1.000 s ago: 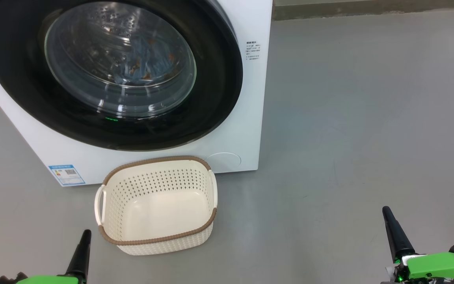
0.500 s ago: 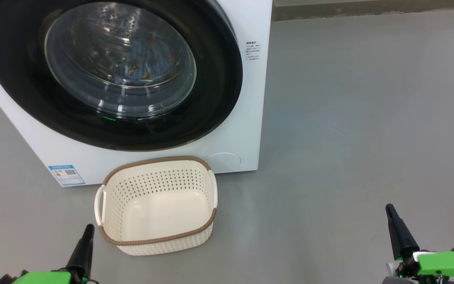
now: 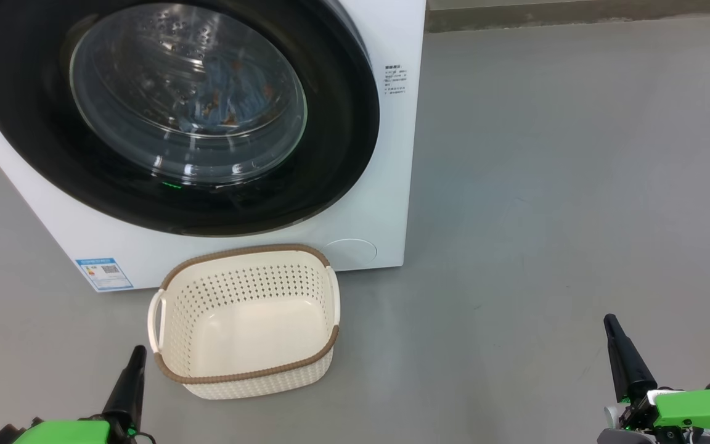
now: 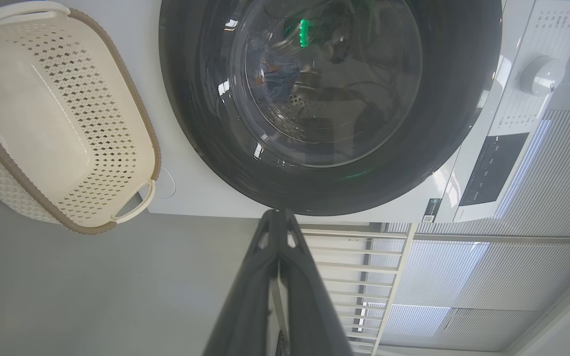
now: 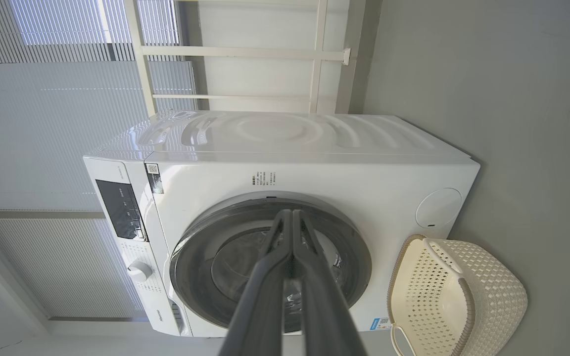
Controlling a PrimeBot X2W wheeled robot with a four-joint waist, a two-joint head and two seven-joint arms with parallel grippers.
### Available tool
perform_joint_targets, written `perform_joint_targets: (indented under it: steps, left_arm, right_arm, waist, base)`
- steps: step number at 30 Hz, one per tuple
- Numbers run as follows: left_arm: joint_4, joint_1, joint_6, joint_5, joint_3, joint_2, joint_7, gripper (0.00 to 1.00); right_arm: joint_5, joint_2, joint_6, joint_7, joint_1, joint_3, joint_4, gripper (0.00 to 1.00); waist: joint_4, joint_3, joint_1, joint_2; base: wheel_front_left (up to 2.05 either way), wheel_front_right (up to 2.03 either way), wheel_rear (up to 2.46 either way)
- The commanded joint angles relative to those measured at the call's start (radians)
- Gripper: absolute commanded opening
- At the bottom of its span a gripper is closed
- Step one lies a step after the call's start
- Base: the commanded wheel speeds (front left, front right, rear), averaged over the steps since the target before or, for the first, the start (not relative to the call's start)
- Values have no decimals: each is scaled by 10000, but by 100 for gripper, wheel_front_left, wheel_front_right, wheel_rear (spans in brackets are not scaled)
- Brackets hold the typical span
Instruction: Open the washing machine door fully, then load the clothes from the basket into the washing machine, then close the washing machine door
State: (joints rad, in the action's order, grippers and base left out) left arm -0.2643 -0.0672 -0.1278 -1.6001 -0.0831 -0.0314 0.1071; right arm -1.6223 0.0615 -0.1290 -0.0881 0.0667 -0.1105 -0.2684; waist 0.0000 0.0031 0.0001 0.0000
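**A:** Where are the clothes?

**B:** The blue bear-print clothes (image 3: 225,102) lie in the steel drum (image 3: 164,37), seen through the washing machine door (image 3: 342,123). The door sits closed, flush against the white washing machine (image 3: 386,203).

**A:** And the basket?

**B:** The cream basket (image 3: 238,251) stands on the grey floor (image 3: 546,185), just in front of the machine and below the door.

**A:** The grippers?

**B:** The left gripper (image 3: 138,351) hovers low beside the basket's near left corner. The right gripper (image 3: 609,320) is well apart, at the lower right. Each has its fingers pressed together, holding nothing.
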Motion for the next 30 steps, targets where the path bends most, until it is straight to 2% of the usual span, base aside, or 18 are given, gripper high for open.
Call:
perform_joint_targets:
  steps: [1, 30]
  left_arm:
    - [194, -408, -29, -83, -310, -189, 64, 0]
    - [194, -408, -29, -84, -308, -189, 63, 0]
  right_arm:
    - [-45, 48, -17, -75, 392, 187, 248, 0]
    - [14, -2, -17, -132, 398, 116, 244, 0]
  waist:
    - [0, 0, 0, 0]
    - [0, 0, 0, 0]
  base:
    - [0, 0, 0]
    - [0, 0, 0]
